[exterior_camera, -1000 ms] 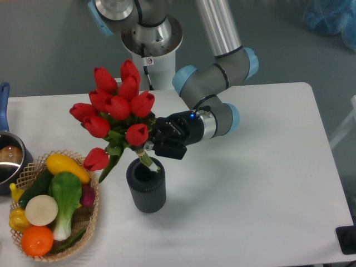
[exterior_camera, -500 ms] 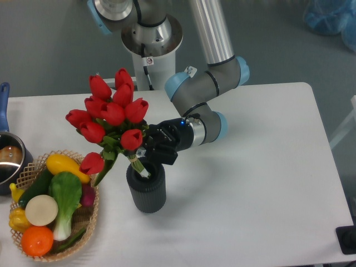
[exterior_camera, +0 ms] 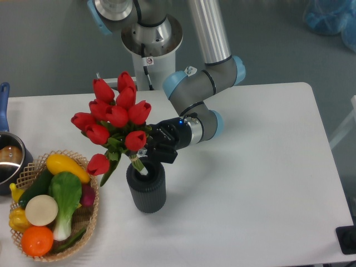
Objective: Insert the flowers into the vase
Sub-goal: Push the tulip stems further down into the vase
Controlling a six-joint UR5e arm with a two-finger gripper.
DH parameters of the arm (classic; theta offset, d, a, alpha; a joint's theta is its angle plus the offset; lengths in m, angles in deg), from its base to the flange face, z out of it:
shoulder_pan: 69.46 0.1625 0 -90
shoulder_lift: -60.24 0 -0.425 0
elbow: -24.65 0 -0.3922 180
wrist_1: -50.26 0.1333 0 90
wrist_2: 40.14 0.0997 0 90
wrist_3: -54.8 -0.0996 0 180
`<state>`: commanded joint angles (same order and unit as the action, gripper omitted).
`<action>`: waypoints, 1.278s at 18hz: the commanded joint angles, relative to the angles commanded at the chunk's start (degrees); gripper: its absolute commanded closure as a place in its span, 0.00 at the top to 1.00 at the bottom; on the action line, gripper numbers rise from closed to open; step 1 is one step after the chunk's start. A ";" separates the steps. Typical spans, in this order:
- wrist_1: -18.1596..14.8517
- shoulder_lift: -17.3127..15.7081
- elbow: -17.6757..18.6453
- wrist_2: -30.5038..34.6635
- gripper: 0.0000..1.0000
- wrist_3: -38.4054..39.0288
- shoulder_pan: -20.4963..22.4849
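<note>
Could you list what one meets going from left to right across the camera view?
metal pot → wicker basket of vegetables → flowers → vase → claw → arm elbow

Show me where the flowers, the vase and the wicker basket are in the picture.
flowers point(exterior_camera: 118, 115), fixed camera, on a red bloom mid-bunch.
vase point(exterior_camera: 147, 194), fixed camera, on its ribbed dark side.
wicker basket point(exterior_camera: 92, 214), fixed camera, on its woven right rim.

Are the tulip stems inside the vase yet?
Yes, partly: the stem ends of the tulips dip into the vase mouth, held by the gripper.
</note>
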<state>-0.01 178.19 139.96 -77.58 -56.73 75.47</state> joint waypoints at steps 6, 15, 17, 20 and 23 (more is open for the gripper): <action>0.00 1.31 0.53 -0.52 0.25 -2.46 0.09; 0.09 3.52 0.27 -2.37 0.25 -4.31 0.17; 0.00 3.60 0.53 -2.37 0.25 -4.66 0.35; 0.00 4.04 0.62 -2.37 0.25 -5.71 0.35; 0.09 4.83 0.53 -2.37 0.25 -5.98 0.44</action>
<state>0.08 183.02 140.49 -79.95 -62.71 75.91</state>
